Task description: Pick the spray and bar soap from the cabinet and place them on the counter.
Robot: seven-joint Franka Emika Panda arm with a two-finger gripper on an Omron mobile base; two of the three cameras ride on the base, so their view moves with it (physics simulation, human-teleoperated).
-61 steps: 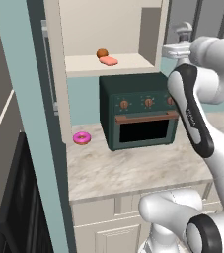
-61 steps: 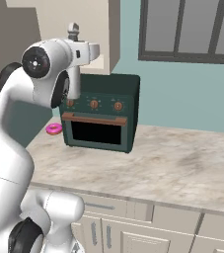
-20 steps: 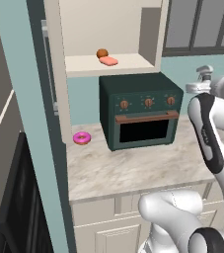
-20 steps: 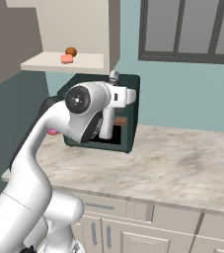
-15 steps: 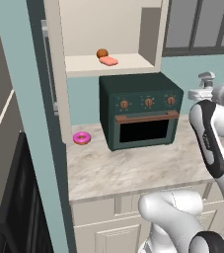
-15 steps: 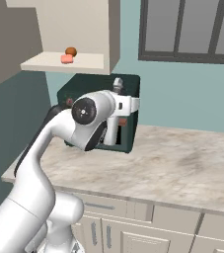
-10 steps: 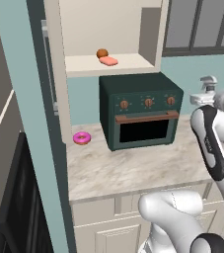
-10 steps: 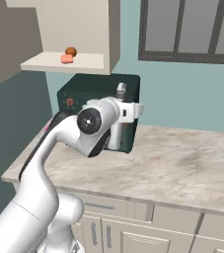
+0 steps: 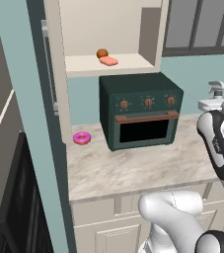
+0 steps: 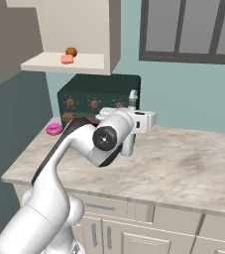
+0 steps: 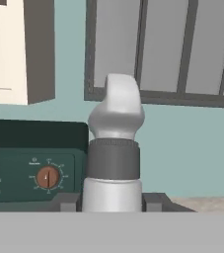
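dark-green oven [image 9: 142, 109], pink donut [image 9: 81, 138] left of it, perhaps an orange-brown ball [image 9: 101, 53] above

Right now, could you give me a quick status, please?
Claw shut on spray, above counter beside oven. Bar soap on cabinet shelf.

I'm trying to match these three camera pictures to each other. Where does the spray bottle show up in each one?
Left base view: the spray at the far right edge, above the arm.
Right base view: its nozzle at centre, above the arm's wrist, beside the oven.
Hand view: centre, its head upright between the fingertips.
Shared landmark: the dark-green oven, left of the spray.
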